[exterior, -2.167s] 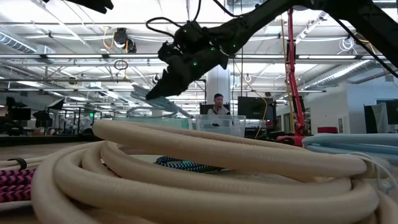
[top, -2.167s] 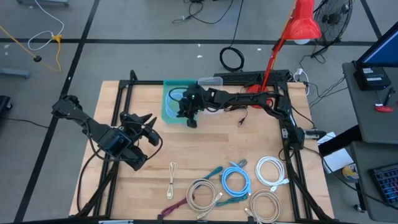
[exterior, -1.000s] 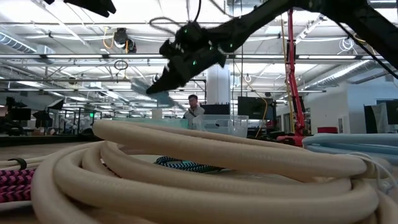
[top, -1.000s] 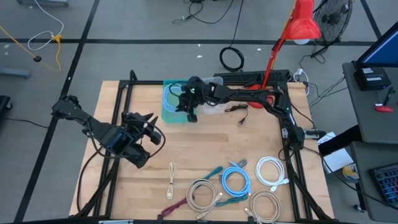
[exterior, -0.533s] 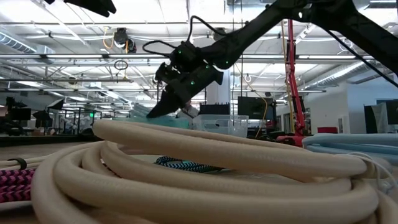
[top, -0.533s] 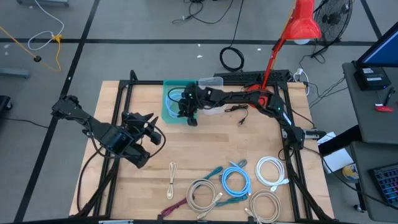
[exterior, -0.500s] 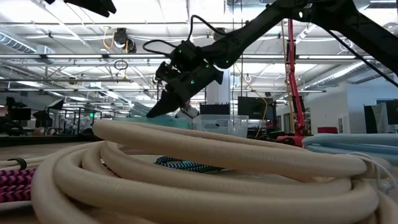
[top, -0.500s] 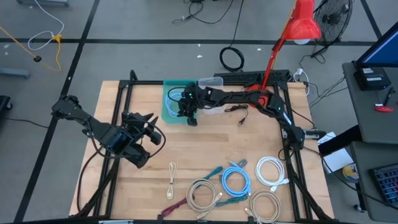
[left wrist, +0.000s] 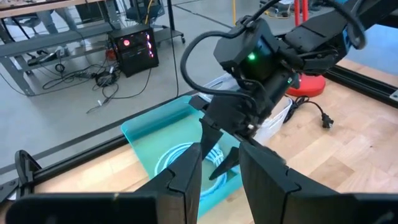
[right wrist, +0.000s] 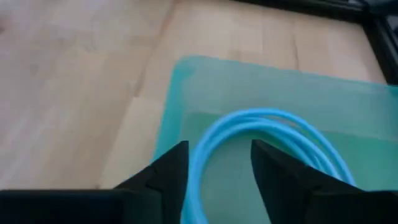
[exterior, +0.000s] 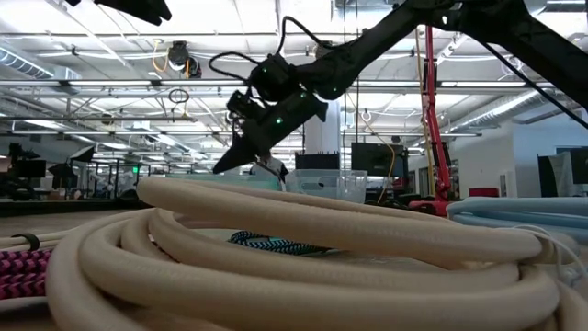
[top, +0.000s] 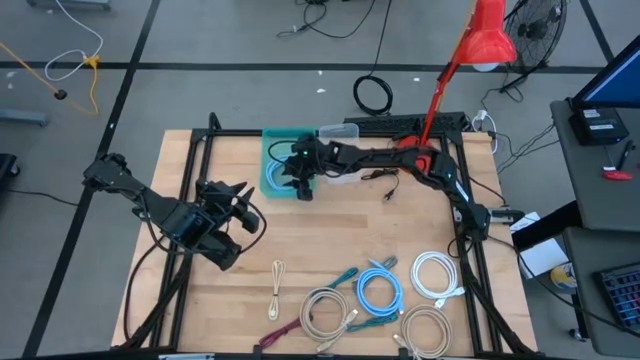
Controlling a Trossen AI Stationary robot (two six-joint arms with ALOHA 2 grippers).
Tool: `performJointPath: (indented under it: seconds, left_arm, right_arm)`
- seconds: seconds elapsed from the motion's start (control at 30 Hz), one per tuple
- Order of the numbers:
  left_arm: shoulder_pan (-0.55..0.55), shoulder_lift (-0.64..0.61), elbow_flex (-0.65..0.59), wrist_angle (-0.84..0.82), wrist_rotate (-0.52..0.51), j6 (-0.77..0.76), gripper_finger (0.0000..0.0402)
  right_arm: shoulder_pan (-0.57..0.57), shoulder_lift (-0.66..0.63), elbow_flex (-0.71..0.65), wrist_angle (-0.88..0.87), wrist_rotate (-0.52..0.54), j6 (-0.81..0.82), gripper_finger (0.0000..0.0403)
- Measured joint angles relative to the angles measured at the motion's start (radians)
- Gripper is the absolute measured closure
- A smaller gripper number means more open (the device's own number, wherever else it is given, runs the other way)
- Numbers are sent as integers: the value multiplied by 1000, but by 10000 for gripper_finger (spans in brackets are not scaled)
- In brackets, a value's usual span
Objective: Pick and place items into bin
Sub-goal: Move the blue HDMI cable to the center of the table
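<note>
- A light blue coil (top: 276,166) was seen in the high view lying inside the teal bin (top: 270,181) at the far side of the counter (top: 330,240), with the right gripper (top: 297,182) hung over the bin's near edge. Compared with the earlier high frames, that gripper had been brought slightly toward the bin's middle, and no coil was carried by it.
- The remaining items were seen well apart from the bin, along the counter's near edge: a blue coil (top: 379,293), a white coil (top: 436,275), beige coils (top: 322,313), a teal cord (top: 345,276), a maroon cord (top: 282,329) and a cream cord (top: 277,284).
- The left gripper (top: 240,212) was parked over the counter's left half, fingers spread and empty.
- In the low view, the right gripper (exterior: 241,156) was lowered toward the bin, lower than a second earlier.
- In the left wrist view, the right gripper's fingers (left wrist: 210,138) were parted above the coil in the bin.
- In the right wrist view, the coil (right wrist: 261,130) lay free between the released fingers (right wrist: 165,174); one delivery was judged finished.
</note>
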Motion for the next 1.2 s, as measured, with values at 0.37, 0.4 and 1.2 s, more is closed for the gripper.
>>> performJointPath:
  seconds: [0.37,0.4,1.2]
  left_arm:
    - [0,0,0,-4,4,19,289]
    - [0,0,0,-4,4,19,289]
    - [18,0,0,36,-14,42,289]
  right_arm:
    - [121,-258,0,-200,-9,97,218]
    - [142,-287,0,-248,-14,98,220]
    - [801,-859,-705,-504,518,635,228]
